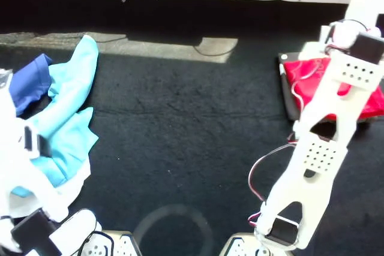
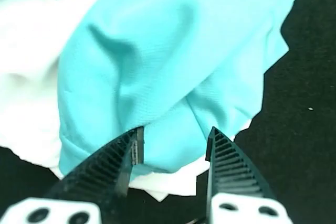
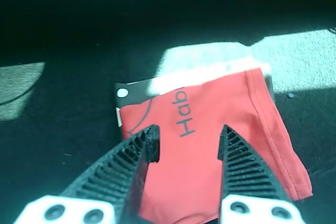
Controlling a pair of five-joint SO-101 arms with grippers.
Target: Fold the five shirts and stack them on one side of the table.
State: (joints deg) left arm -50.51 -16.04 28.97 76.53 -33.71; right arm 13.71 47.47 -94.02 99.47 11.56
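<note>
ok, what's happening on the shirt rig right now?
Shirt folding, partway through. The left tool is open right at a fold of the turquoise shirt, which lies crumpled with a white shirt and a blue shirt on one side of the table. The right tool is open above a folded red shirt on the opposite side. Nothing is gripped.

we see one turquoise shirt (image 1: pixel 66 106), plain, with a white shirt (image 1: pixel 77 185) showing at its edge and a navy blue shirt (image 1: pixel 29 81) by it. the red shirt (image 3: pixel 226 156) bears dark grey lettering; the piece (image 3: pixel 131 90) under it is black with a white dot. the worktop (image 1: pixel 180 118) is black. both arms are white, their jaws black and ribbed.
</note>
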